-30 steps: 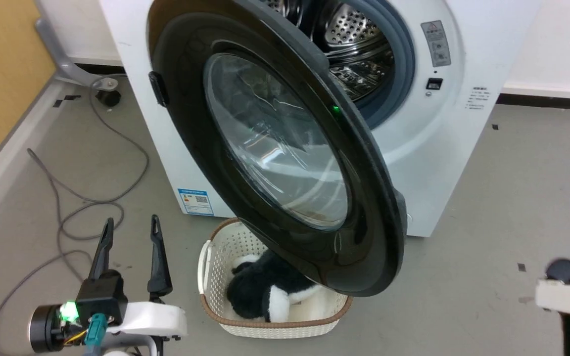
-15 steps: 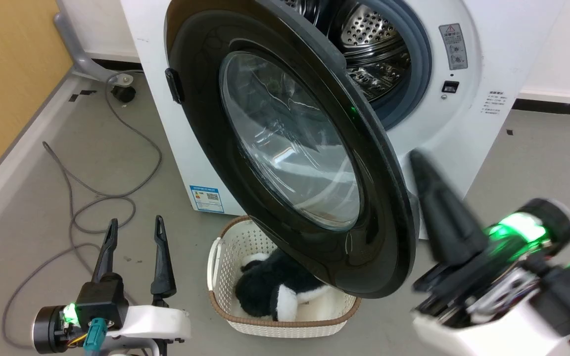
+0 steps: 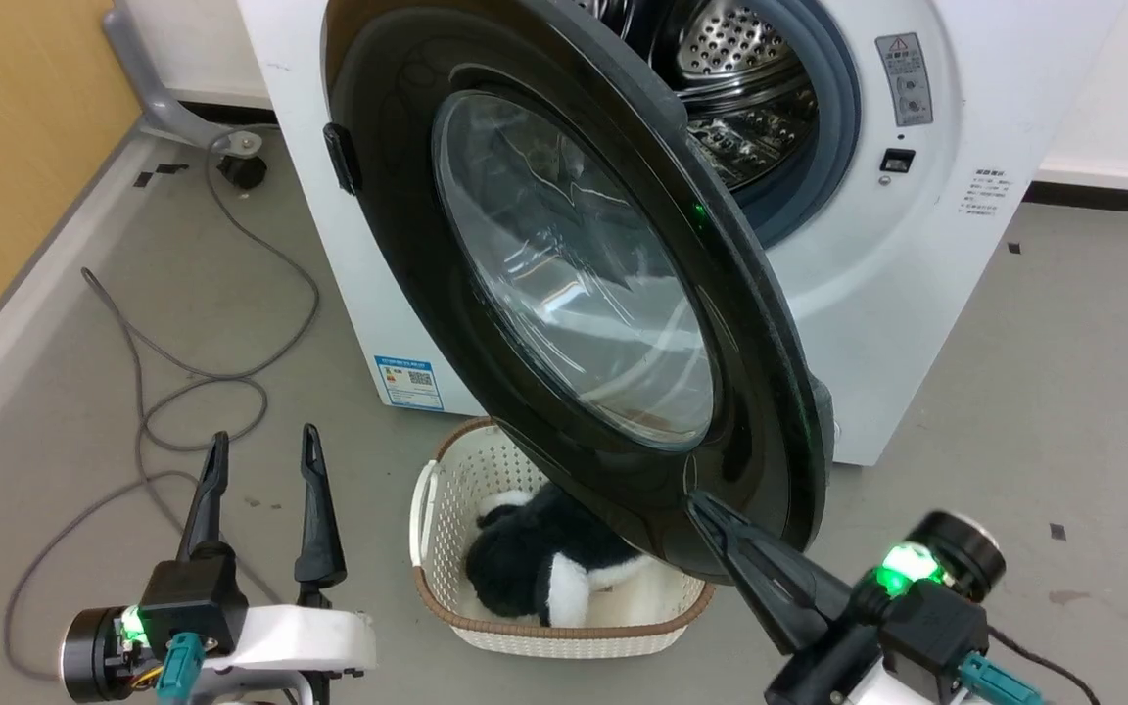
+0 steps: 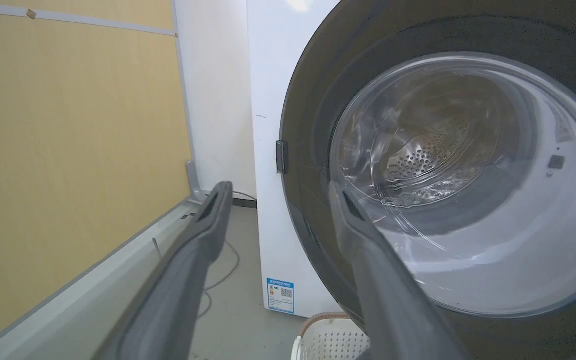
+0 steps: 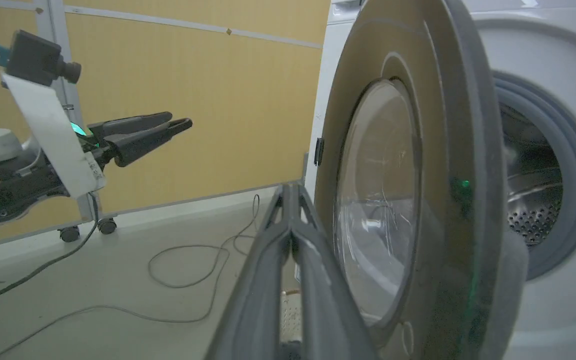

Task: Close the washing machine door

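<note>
Recorded the washing machine door (image 3: 574, 284) wide open, swung out from the washing machine (image 3: 916, 274) above a cream basket (image 3: 446, 490) on the floor. Noted right jaws pressed together, tips at the door's lower outer rim, contact uncertain; left jaws parted wide, empty, well apart from it. Judged best shut by a steady push on the rim near its free edge, off the glass, toward the drum opening.

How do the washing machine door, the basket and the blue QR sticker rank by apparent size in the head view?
washing machine door
basket
blue QR sticker
The door's nearness exaggerates its lead.
</note>
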Tool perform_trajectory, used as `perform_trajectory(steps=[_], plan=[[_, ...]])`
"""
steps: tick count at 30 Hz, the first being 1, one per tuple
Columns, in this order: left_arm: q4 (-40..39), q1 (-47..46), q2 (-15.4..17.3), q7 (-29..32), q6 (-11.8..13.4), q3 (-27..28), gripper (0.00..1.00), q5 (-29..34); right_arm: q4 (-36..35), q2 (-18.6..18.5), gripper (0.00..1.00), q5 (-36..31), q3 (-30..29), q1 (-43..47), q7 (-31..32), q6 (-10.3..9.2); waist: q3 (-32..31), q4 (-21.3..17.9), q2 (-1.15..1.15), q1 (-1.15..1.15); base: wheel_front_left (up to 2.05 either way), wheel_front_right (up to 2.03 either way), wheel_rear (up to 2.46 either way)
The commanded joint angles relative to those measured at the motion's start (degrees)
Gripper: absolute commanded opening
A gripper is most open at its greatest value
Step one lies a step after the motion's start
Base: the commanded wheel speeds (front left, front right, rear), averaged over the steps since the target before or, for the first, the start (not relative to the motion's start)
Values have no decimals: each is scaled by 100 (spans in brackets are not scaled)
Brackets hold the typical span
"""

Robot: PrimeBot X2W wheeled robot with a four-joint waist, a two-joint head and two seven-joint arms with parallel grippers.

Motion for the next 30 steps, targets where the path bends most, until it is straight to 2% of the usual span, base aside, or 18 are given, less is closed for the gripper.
perform_trajectory(steps=[1, 18, 30], plan=[[-60, 48, -24, -30, -39, 39, 100, 55, 202, -27, 0, 47, -67, 103, -26, 3, 45, -18, 0, 0, 0, 0, 0], [-157, -199, -167, -30, -223, -15, 100, 117, 1734, -9, 0, 138, -1001, -273, -26, 3, 509, 58, 0, 0, 0, 0, 0], [-262, -557, -203, -30, -180, -242, 100, 54, 2295, -231, 0, 189, -1829, -1342, -26, 3, 1214, 186, 0, 0, 0, 0, 0]])
